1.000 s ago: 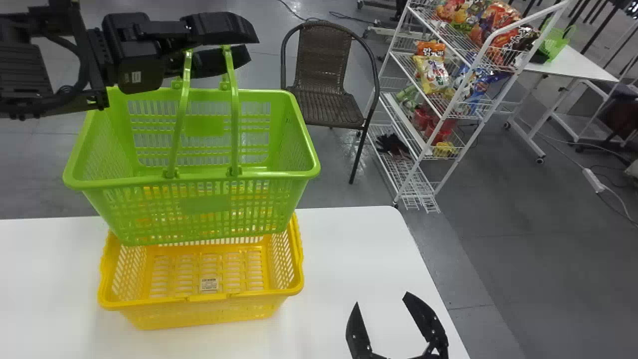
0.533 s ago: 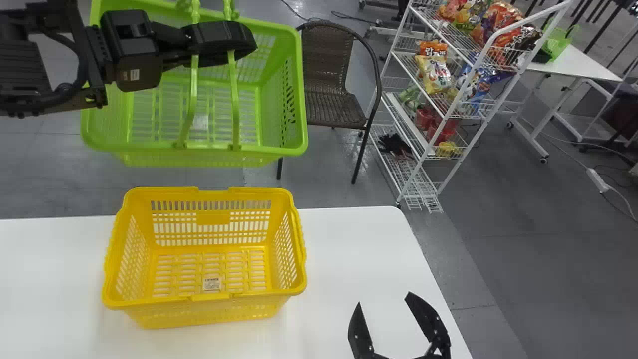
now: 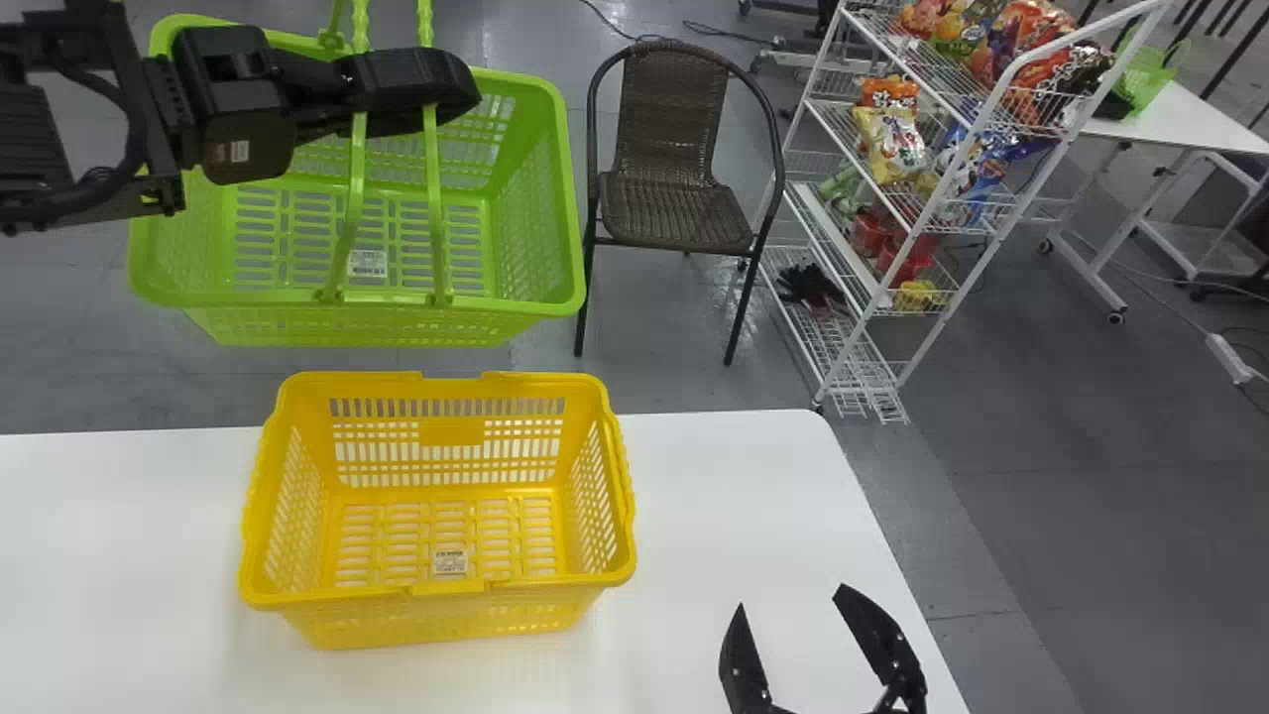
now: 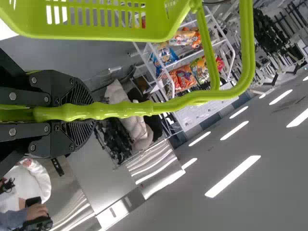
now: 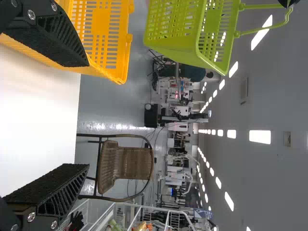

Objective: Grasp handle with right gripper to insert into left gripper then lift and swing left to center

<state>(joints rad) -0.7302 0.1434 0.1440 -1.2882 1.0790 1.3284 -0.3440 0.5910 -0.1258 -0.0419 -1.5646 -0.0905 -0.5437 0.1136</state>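
- Left hand (image 4: 89, 113) clamped on the handle (image 4: 168, 106); right hand (image 3: 792, 597) spread apart.
- Green basket (image 3: 397, 325) hangs beyond the counter (image 3: 714, 496), left of center (the swing runs leftward).

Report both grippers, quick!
Left gripper: closed, holding the green basket handle.
Right gripper: open, nothing between its fingers.

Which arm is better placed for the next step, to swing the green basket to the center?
Left, I would say. The left gripper has its jaws shut on the handle, and the green basket hangs from it. The right gripper is open, empty and apart from this basket.
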